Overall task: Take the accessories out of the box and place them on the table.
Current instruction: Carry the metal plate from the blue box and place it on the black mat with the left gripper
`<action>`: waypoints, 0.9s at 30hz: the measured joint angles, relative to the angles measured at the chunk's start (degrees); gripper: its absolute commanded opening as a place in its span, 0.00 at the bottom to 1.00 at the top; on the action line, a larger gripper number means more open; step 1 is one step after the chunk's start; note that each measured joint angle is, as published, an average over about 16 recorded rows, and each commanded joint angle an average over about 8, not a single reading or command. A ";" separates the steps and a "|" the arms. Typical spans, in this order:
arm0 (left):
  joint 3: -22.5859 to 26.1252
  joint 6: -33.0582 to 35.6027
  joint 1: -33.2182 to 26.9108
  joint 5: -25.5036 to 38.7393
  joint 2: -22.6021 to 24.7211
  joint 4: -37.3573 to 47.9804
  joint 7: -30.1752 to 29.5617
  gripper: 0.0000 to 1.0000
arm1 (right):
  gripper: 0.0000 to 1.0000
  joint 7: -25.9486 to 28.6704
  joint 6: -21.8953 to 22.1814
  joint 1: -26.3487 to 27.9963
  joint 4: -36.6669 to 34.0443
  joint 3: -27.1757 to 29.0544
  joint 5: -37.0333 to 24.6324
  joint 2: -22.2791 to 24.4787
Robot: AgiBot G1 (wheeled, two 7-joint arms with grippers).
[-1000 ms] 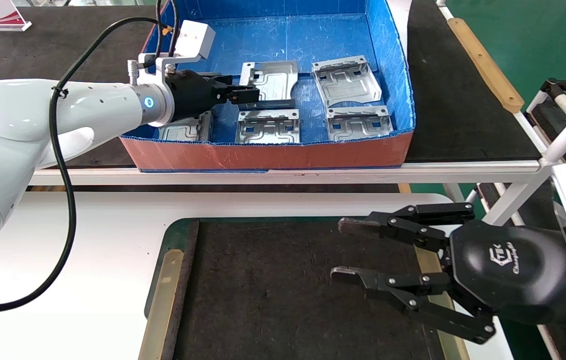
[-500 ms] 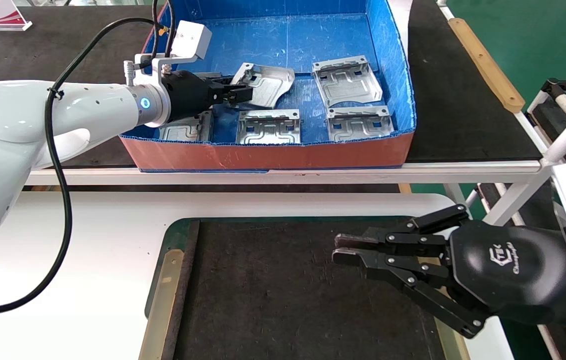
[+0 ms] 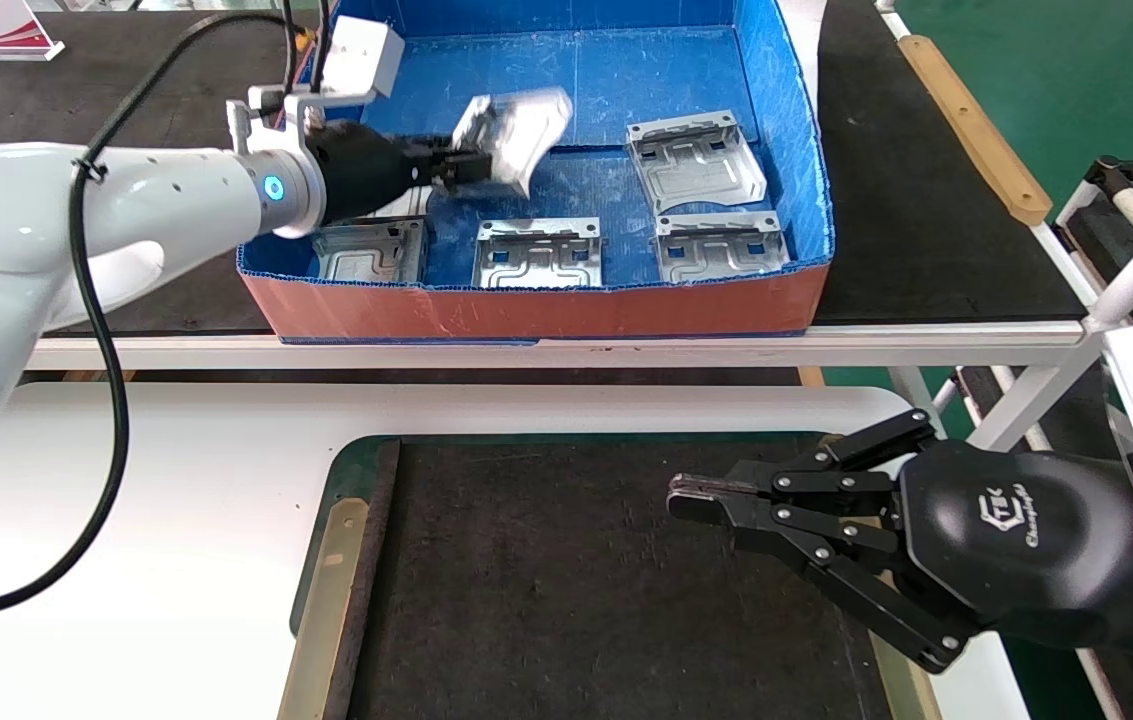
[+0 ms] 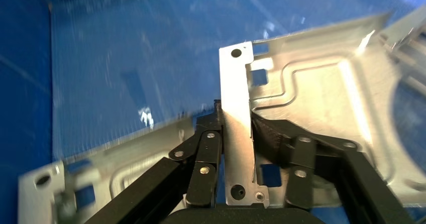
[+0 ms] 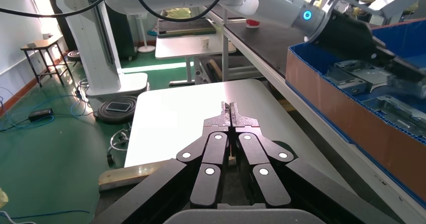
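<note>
head view: one plate (image 3: 514,130) is being held tilted above the floor of the box (image 3: 526,310), at its left side, pinched by a bent-up flange in the left gripper (image 3: 461,168). five more plates (image 3: 537,254) are being left lying flat in the box. the right gripper (image 3: 691,498) is being held closed, gripping nothing, over the table (image 3: 176,480).

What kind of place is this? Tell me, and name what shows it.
Probably a factory or workshop test area. Stamped metal plates lie in a corrugated plastic box on a matted bench, the floor is painted green, and more work tables stand behind. The left gripper grips one plate.
</note>
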 measured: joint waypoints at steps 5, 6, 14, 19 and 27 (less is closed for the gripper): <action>-0.77 0.27 -0.09 -1.13 -1.18 -2.28 2.03 0.00 | 1.00 0.00 0.00 0.00 0.00 0.00 0.00 0.00; -0.97 0.39 -0.03 -1.40 -1.52 -2.94 2.61 0.00 | 1.00 0.00 0.00 0.00 0.00 0.00 0.00 0.00; -3.33 3.18 1.94 -4.72 -5.71 -11.08 10.11 0.00 | 1.00 0.00 0.00 0.00 0.00 0.00 0.00 0.00; -5.39 7.16 4.53 -7.96 -9.34 -17.71 17.34 0.00 | 1.00 0.00 0.00 0.00 0.00 0.00 0.00 0.00; -9.51 16.71 9.83 -14.91 -15.18 -26.38 31.95 0.00 | 1.00 0.00 0.00 0.00 0.00 0.00 0.00 0.00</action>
